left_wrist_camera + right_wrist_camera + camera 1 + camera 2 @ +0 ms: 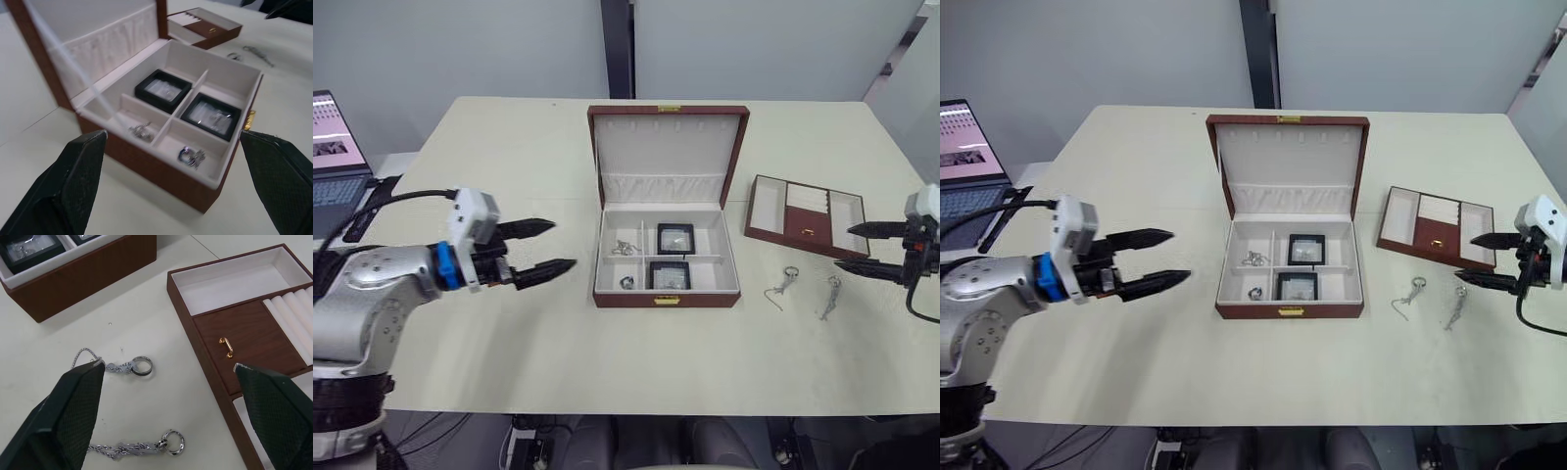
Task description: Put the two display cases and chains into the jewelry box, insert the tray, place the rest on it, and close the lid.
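The jewelry box point(667, 297) is reddish-brown with cream lining and a gold clasp. Two black-framed display cases point(674, 237) show silvery pieces on white. The tray point(806, 216) is reddish-brown with cream compartments, a ribbed cushion and a gold pull. The surface point(509, 343) is pale cream; the fingers point(546, 268) are black.

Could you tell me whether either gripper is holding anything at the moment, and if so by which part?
Nothing is held. The left gripper hangs open beside the box, and the right gripper is open above the table near the tray.
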`<state>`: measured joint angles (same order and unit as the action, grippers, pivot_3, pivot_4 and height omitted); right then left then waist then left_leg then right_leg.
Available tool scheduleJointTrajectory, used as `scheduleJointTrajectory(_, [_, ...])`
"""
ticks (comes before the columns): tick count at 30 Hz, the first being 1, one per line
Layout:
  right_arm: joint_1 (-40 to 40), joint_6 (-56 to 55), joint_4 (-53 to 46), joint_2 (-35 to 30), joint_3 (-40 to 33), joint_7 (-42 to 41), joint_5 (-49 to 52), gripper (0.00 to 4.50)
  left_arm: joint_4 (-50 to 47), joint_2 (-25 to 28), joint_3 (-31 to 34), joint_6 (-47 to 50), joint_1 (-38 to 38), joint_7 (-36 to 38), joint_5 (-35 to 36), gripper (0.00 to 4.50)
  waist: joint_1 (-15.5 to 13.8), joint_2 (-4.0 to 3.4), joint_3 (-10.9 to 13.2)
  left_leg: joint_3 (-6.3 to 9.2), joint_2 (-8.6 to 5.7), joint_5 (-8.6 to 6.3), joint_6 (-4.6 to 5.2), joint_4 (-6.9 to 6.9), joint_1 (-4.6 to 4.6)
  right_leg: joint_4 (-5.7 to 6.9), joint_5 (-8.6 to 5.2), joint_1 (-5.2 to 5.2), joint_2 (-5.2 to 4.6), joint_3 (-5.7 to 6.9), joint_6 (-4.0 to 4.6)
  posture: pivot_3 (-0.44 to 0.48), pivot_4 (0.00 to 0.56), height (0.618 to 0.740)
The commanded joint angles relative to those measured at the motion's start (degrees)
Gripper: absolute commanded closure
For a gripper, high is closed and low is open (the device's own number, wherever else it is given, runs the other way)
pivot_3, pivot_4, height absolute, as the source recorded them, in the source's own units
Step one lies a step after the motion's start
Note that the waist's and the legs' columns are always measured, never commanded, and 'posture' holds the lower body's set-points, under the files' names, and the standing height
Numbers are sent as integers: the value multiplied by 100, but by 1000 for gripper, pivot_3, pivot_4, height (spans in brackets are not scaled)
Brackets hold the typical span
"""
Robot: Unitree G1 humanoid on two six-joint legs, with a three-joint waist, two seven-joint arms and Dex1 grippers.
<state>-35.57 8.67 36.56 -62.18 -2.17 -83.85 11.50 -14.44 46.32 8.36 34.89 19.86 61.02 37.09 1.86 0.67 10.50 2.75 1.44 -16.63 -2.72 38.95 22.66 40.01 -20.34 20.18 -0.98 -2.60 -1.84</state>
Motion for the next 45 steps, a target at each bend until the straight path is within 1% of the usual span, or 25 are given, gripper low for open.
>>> scheduleJointTrajectory(1, [-574,-619,711,39,374,-114,-551,0,-243,-158,-363,-81,317,168,53,19,1,0,0,0,0,0,0,0,1,-1,0,0,0,0,0,0,150,740])
scheduleJointTrajectory(6, [-1436,-1285,2092,367,760,117,-1168,0,-395,-557,-845,-157,566,219,33,19,12,0,1,-6,1,4,-8,-1,6,-5,0,5,1,-2,0,0,150,740])
scheduleJointTrajectory(10, [-1783,-1630,2780,541,904,341,-1508,0,-397,-700,-894,-188,612,206,34,19,8,-1,1,-6,0,9,-17,3,5,-3,0,4,-1,-4,0,0,150,740])
scheduleJointTrajectory(15, [-1965,-1866,3272,686,1002,606,-1853,0,-411,-764,-894,-197,635,172,16,19,9,-1,1,-6,0,13,-23,4,4,-1,0,3,-1,-4,0,0,150,740])
scheduleJointTrajectory(22, [-2008,-1948,3610,910,988,1078,-2091,0,-522,-833,-912,-164,566,79,37,19,10,-1,1,-6,0,14,-25,4,4,-1,0,3,-1,-4,0,0,150,740])
scheduleJointTrajectory(23, [-2030,-1930,3639,940,966,1151,-2097,380,-532,-839,-910,-156,560,66,42,0,10,-1,1,-6,0,14,-25,4,4,-1,0,3,-2,-4,1,0,150,740])
scheduleJointTrajectory(24, [-2048,-1929,3669,962,951,1233,-2117,529,-541,-844,-909,-157,547,58,39,0,10,-1,1,-6,0,14,-25,4,4,-1,0,3,-1,-4,0,0,150,740])
scheduleJointTrajectory(25, [-2061,-1927,3692,974,938,1278,-2137,804,-547,-847,-909,-161,532,52,32,0,11,-1,1,-6,0,14,-25,4,4,-1,0,3,-1,-4,1,0,150,740])
scheduleJointTrajectory(27, [-2085,-1919,3726,991,921,1327,-2168,1534,-542,-847,-912,-181,509,54,13,0,11,-1,1,-7,0,14,-25,4,4,-1,0,3,-1,-5,1,0,150,740])
scheduleJointTrajectory(29, [-2103,-1916,3740,1000,921,1332,-2183,2123,-536,-845,-916,-193,498,54,0,0,11,-1,1,-5,0,14,-26,4,4,-1,0,3,-1,-3,0,0,150,740])
scheduleJointTrajectory(37, [-2117,-1945,3736,994,901,1296,-2165,4038,-504,-868,-837,-285,388,-49,-57,0,10,-1,1,-6,0,14,-26,4,4,-1,0,2,-2,-4,1,0,150,740])
scheduleJointTrajectory(40, [-2118,-1949,3719,966,869,1231,-2131,4491,-555,-866,-852,-311,321,-75,-50,0,10,-1,1,-6,0,14,-25,4,4,0,0,2,-2,-4,0,0,150,740])
scheduleJointTrajectory(45, [-2157,-1935,3699,914,847,1158,-2113,4491,-570,-913,-910,-336,347,-100,-52,0,10,-1,0,-6,0,14,-25,4,4,-1,0,2,-2,-4,1,0,150,740])
